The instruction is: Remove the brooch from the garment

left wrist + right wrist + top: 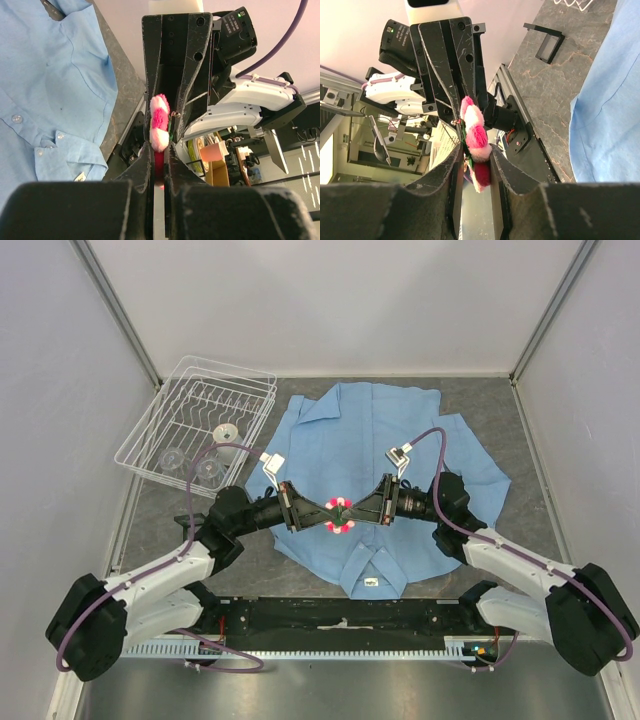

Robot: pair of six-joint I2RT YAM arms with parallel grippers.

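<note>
Above the garment [380, 430]: we see the brooch [339, 514] in the air, clear of the cloth, between two tools that meet nose to nose.
Left tool [159, 152]: closed on one edge of the brooch, its fingers nearly together; we judge this the only firm hold.
Right tool [474, 150]: jaws parted, one on each side of the petals, with a gap showing on one side; we judge it is not pinching.
Garment: spread flat on the tabletop [530, 500], collar toward the arms, with no pin on it.
Slip risk: the left tool grips only a rim of soft petals, so a jerk could let the brooch squirm out and fall back onto the garment.
Snag risk: a small metal part shows beside the petals; if the right tool backs off crookedly, a finger could hook it and tug the brooch from the left hold.
Collision risk: the fingers of both tools overlap closely, and any sideways move before they part could knock them together.
Clasp: we cannot tell whether it is open; an open point could catch the cloth if lowered there.
</note>
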